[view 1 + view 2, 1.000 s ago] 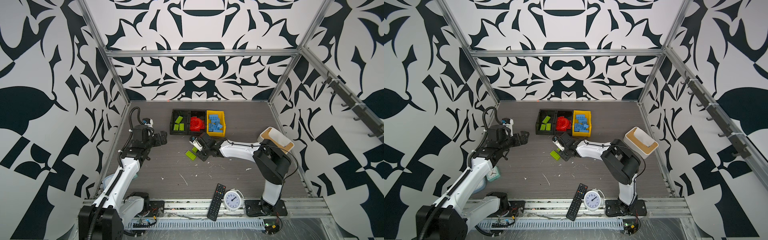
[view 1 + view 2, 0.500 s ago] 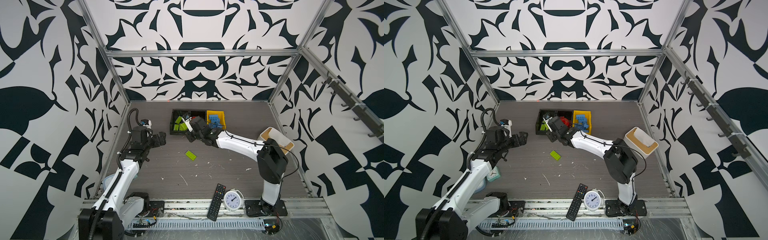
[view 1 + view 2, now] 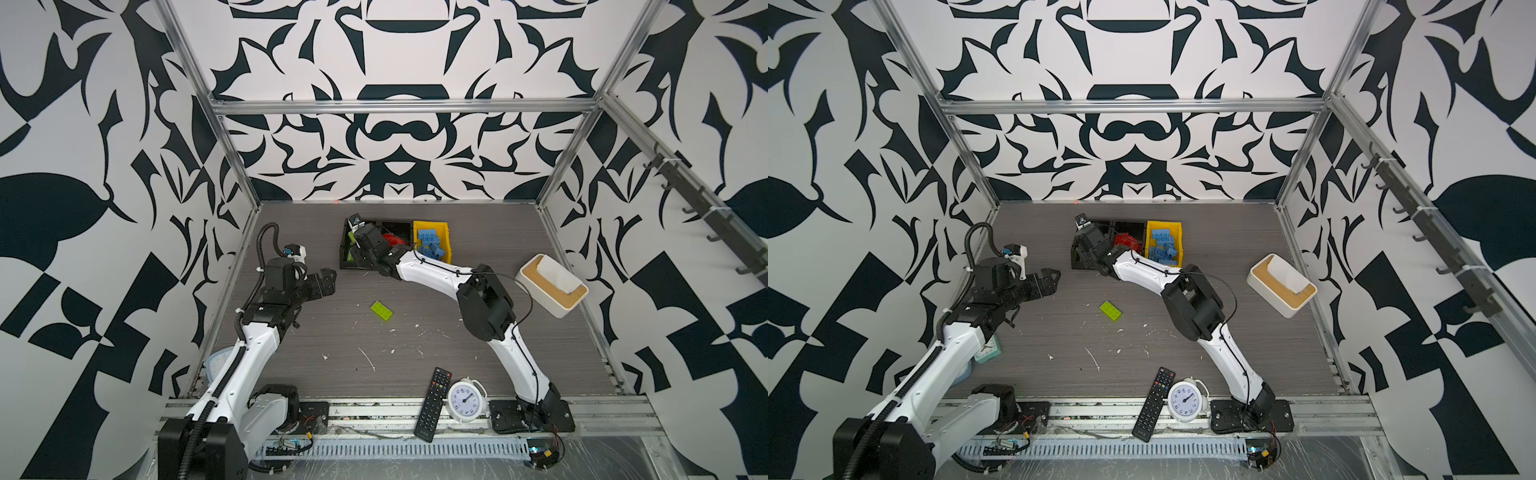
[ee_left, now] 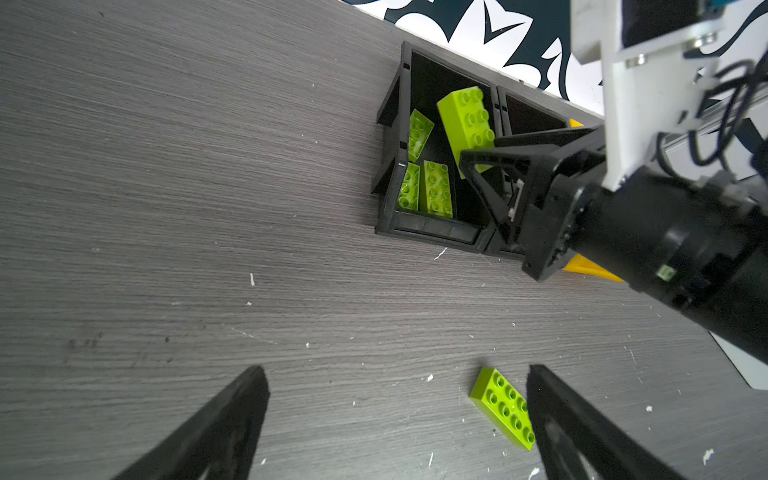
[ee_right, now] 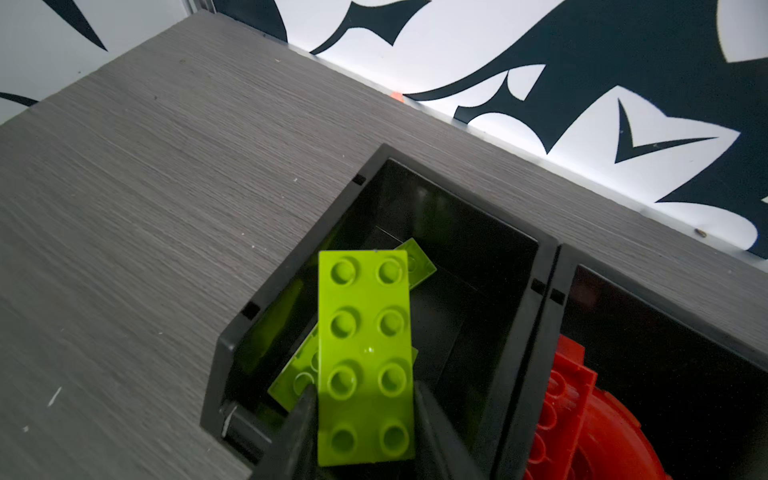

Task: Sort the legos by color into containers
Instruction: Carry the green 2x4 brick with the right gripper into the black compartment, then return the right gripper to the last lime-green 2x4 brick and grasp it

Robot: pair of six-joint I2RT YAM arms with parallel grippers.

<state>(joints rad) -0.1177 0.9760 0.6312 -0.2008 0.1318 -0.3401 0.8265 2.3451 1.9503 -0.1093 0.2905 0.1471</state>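
No wording can be read anywhere. The white clock has a ring of dark numerals on its dial, too small to make out. The black remote, touching the clock's left side, has buttons with illegible marks. A small green label on the right arm is blurred.

The lime brick at lower centre of the right wrist view is smooth, glossy plastic, with a small highlight between its studs. The black tray is plastic too, matt on the rim and shinier on the inner walls, which mirror the green. The red pieces at lower right are glossy ribbed plastic. The bench looks like matt grey wood-grain laminate, flecked with white chips. The left gripper has fingers of dull, faintly grainy black plastic
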